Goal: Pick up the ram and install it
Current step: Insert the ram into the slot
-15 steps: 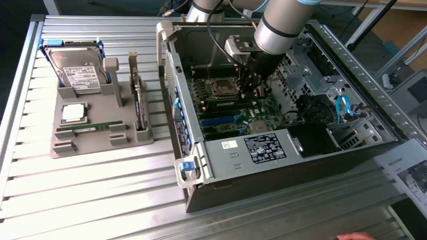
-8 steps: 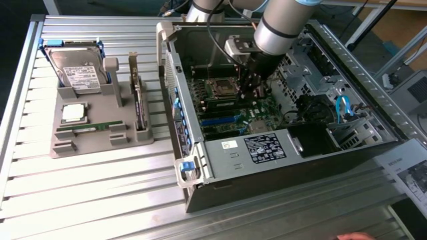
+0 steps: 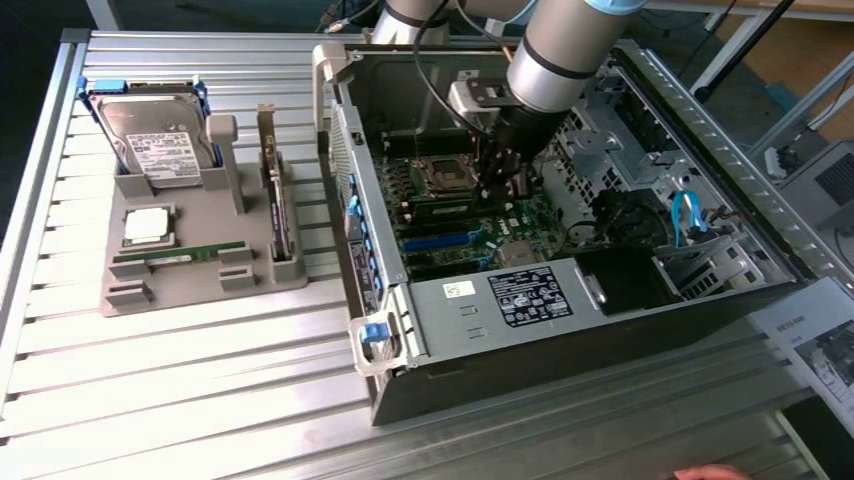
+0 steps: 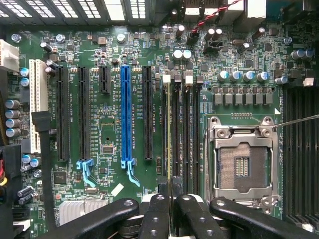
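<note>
Case walls (image 3: 414, 88) well clear of claw (image 4: 169, 186)

We see strong light wash the ribbed bench (image 3: 160, 380) to white glare at 8 o'clock in the exterior view, while the open case (image 3: 561, 360) lies dim under the arm's (image 3: 567, 50) shadow. In the wrist view the motherboard (image 4: 109, 114) is evenly lit. The vents (image 4: 114, 7) at 12 o'clock blow out white, and the black hand (image 4: 170, 188) at 6 o'clock is dark.

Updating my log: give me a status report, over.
Gripper shut, low over memory slots. Ram edge-on in one slot, at fingertips; grip unclear. Another green stick in tray. Nothing blocking.
</note>
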`<state>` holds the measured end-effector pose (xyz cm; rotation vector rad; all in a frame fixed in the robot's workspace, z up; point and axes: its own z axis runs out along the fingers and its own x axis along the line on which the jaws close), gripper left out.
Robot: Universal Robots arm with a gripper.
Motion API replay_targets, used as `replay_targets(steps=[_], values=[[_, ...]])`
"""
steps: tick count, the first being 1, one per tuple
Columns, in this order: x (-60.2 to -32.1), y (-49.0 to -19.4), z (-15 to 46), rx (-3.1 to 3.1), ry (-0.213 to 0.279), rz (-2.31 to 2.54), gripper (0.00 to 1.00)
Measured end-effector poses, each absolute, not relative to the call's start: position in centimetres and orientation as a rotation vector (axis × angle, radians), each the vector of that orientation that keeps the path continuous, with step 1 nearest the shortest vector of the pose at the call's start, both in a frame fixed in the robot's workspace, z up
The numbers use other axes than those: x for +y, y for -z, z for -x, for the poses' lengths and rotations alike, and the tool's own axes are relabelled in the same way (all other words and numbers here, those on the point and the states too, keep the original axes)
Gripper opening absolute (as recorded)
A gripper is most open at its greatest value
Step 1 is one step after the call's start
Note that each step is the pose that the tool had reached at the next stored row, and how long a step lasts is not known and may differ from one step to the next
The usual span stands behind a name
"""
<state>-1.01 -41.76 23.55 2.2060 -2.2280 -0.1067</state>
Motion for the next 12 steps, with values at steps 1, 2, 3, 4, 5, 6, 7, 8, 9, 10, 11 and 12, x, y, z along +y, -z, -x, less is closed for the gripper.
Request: replay_targets(steps=[1,2,3,4,5,6,7,8,9,10,11,12], values=[[-41.76,-23.5,1.01,-2.228,0.107,-2.206,0.12],[-41.76,-23.46,1.01,-2.228,0.107,-2.206,0.12],[-41.76,-23.43,1.01,-2.228,0.106,-2.206,0.12],[-41.76,-23.39,1.01,-2.228,0.106,-2.206,0.12],[-41.76,-23.37,1.01,-2.228,0.106,-2.206,0.12],[-41.76,-23.35,1.02,-2.228,0.106,-2.206,0.12],[-41.76,-23.32,1.02,-2.228,0.106,-2.206,0.12],[-41.76,-23.31,1.01,-2.228,0.106,-2.206,0.12],[-41.76,-23.31,1.02,-2.228,0.106,-2.206,0.12],[-41.76,-23.3,1.01,-2.228,0.106,-2.206,0.12],[-41.76,-23.3,1.02,-2.228,0.106,-2.206,0.12],[-41.76,-23.3,1.02,-2.228,0.106,-2.206,0.12]])
